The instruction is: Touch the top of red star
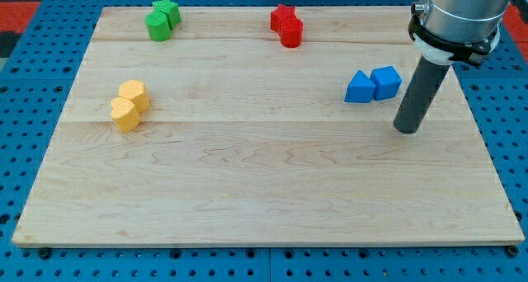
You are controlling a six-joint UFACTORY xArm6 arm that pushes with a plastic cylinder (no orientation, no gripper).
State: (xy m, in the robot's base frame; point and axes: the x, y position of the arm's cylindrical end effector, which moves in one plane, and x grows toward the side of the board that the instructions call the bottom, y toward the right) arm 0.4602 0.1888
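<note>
The red star [282, 18] lies near the view's top, a little right of centre, touching a red cylinder-like block [291, 33] just below it. My tip [406, 129] rests on the board at the view's right, well below and to the right of the red star, just right of the blue blocks. Nothing touches the tip.
Two blue blocks [373, 84] sit side by side just left of the rod. A green star [167, 10] and another green block [158, 26] lie at the top left. Two yellow blocks [129, 105] lie at the left. The wooden board [264, 191] rests on a blue pegboard.
</note>
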